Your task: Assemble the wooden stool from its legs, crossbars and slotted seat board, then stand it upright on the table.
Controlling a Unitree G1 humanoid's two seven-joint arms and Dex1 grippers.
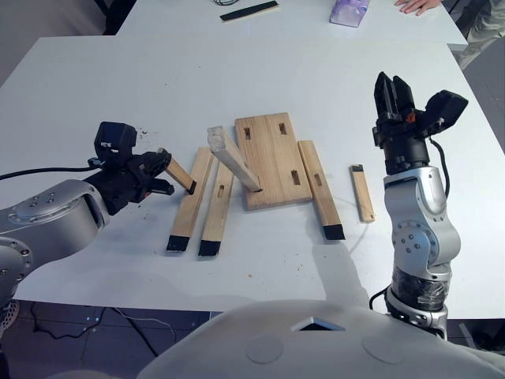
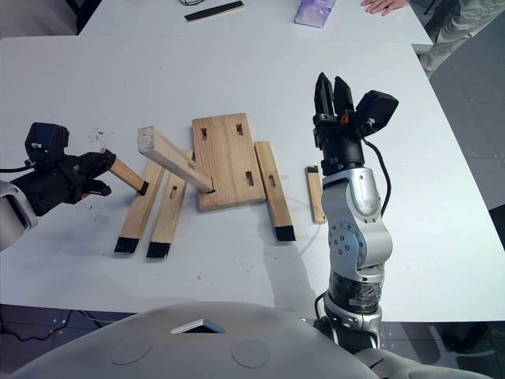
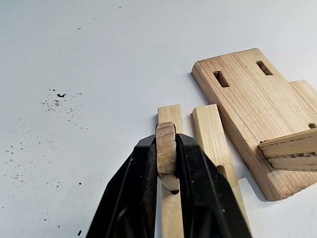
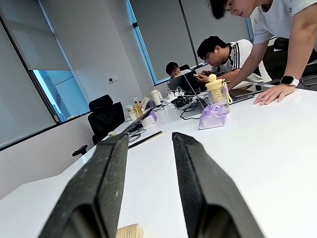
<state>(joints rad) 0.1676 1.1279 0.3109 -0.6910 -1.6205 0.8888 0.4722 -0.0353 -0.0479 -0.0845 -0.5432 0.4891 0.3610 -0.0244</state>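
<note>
**Stool assembly, parts laid out around the seat board.**

Nearest to me, two pale wooden legs with black-dipped feet (image 1: 192,204) (image 1: 217,209) are lying flat on the white table (image 1: 118,95), side by side just to the left of the pale rectangular slotted seat board (image 1: 272,162). Their slotted faces are turned up, which I judge keeps the mortises reachable from above.

The left gripper (image 1: 162,170) is hovering left of the board. Its fingers (image 3: 143,173) are clamping a short pale wooden crossbar with a black tip (image 1: 180,174). I am holding it tilted, tip down over the outer leg, apparently to feed it into that leg's slot. I cannot tell whether the tip is touching the wood.

Just right of the board a third black-footed leg (image 1: 319,189) is lying flat. Beyond it, farther right, a second short crossbar (image 1: 362,192) is lying apart from it.

The board itself is lying flat, slots up. A fourth pale leg (image 1: 233,158) is standing in its near-left slot and leaning away to the left. It looks only partly seated.

The right gripper (image 1: 394,87) is raised well right of the board, pointing upward, fingers (image 4: 99,193) spread with nothing between them. I judge it parked clear of the work.

Farthest off, beyond the board, are a flat black strip (image 1: 248,11) and a purple pouch (image 1: 349,12).
</note>
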